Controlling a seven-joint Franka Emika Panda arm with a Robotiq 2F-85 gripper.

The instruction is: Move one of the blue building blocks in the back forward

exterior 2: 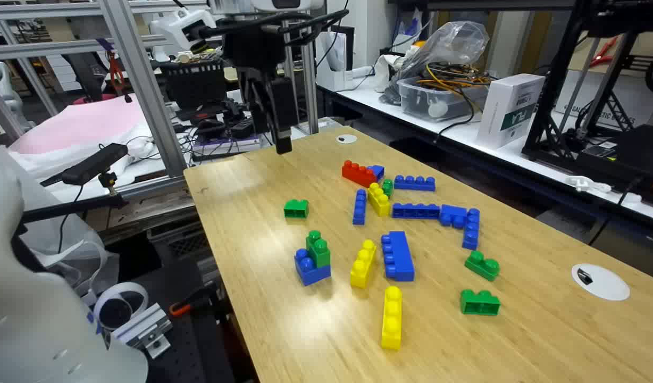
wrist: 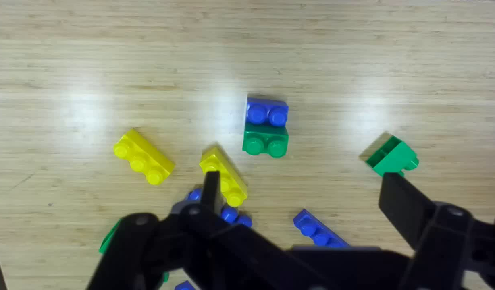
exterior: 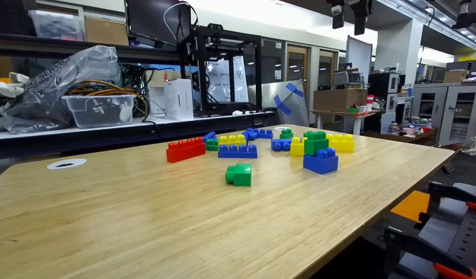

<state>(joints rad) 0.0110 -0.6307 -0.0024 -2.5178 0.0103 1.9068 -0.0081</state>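
Small blue building blocks lie toward the back of the group. One short blue brick (exterior 2: 453, 215) lies on its side between longer blue bricks; another blue brick (exterior 2: 378, 171) is partly hidden behind the red brick. In an exterior view a blue brick (exterior: 209, 135) shows behind the red one, and blue bricks (exterior: 250, 134) cluster farther back. In the wrist view a blue corner (wrist: 185, 286) shows at the bottom edge; I cannot tell which brick it is. My gripper (wrist: 302, 187) is open and empty, high above the table. It also shows in both exterior views (exterior: 349, 30) (exterior 2: 276, 141).
A green brick sits on a chunky blue block (exterior 2: 312, 275). A lone green brick (exterior: 239, 175), a red brick (exterior: 186, 149), yellow bricks (exterior 2: 392, 319) and long blue bricks (exterior 2: 416, 211) lie around on the wooden table (exterior: 125, 217). A shelf with a 3D printer (exterior: 222, 69) stands beyond the table.
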